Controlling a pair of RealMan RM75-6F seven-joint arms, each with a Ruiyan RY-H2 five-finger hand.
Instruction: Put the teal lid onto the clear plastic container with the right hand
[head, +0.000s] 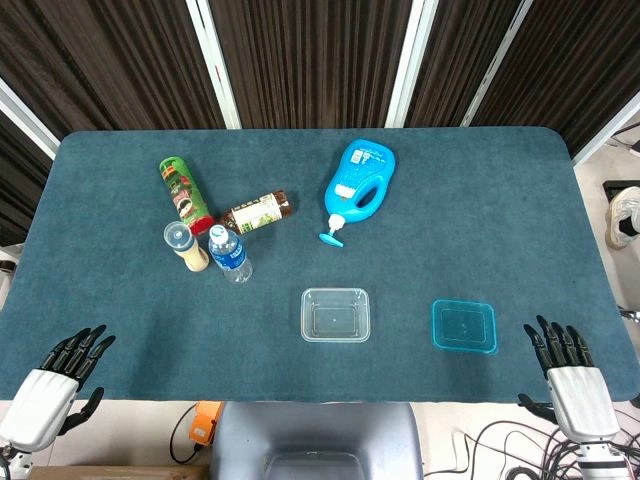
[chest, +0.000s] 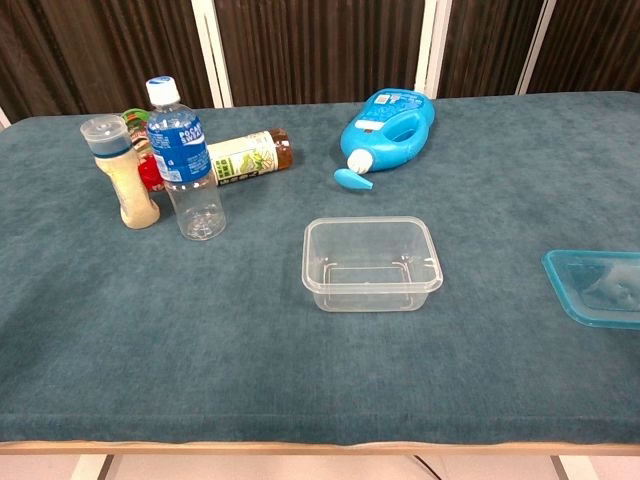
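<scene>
At the table's near edge, my right hand hovers at about five o'clock with its fingers spread and nothing in it, and my left hand hovers the same way at about seven o'clock. Just at nine o'clock from my right hand the teal lid lies flat on the blue cloth, untouched, and further along at nine o'clock from the lid, apart from it, the clear plastic container sits upright and uncovered.
</scene>
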